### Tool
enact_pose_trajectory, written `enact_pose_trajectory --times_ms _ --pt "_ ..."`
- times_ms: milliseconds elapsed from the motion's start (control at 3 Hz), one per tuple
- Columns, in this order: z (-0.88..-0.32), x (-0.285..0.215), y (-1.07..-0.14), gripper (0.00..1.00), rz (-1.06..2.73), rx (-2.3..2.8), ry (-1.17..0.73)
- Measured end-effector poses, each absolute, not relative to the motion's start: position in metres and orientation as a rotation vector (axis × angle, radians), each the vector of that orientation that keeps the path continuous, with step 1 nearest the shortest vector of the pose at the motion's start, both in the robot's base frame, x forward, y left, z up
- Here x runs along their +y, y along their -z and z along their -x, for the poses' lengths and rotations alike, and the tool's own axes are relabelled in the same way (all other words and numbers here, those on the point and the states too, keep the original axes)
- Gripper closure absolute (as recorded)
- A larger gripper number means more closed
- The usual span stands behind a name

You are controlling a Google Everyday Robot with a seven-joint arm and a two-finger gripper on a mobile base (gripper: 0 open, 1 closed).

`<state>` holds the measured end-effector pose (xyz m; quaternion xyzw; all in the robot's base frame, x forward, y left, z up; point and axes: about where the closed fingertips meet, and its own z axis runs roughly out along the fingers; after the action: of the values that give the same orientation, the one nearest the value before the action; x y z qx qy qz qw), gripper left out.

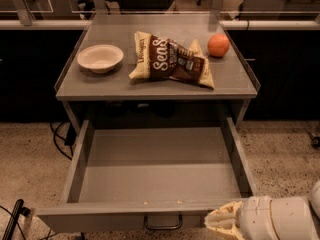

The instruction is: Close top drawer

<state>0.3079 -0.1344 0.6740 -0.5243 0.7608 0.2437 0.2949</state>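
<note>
chip bag (171, 60): reads "Seas" | pincer (219, 223): lower right corner

Top drawer (100, 217) wide open w/ pincer (221, 223) at its front R corner.

- A grey metal table (95, 84) with a low raised rim stands in the middle of a dim, warmly lit room.
- A speckled beige stone floor (30, 154) spreads past the table's left and right edges.
- Dark, nearly black cabinet fronts (285, 74) run behind the table's far corners on both sides.
- A pale counter ledge (35, 25) runs level with the table's far edge, with clear glass panels on metal posts (17, 4) above it.
- Black cables (59, 139) lie on the floor near the table's left edge.
- The cream-white gripper (225, 224) sits off the table's front right corner.
</note>
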Motion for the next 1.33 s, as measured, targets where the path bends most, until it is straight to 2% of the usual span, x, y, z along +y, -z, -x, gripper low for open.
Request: enact_pose_trajectory --times_ms 667,1000,1333 --pt "-0.31 -0.135 -0.674 0.5 1.39 2.026 -0.635" --pt "-0.314 -0.138 -0.675 0.2 1.347 2.03 -0.644" --pt "-0.331 -0.135 -0.672 0.0 1.355 2.032 -0.634"
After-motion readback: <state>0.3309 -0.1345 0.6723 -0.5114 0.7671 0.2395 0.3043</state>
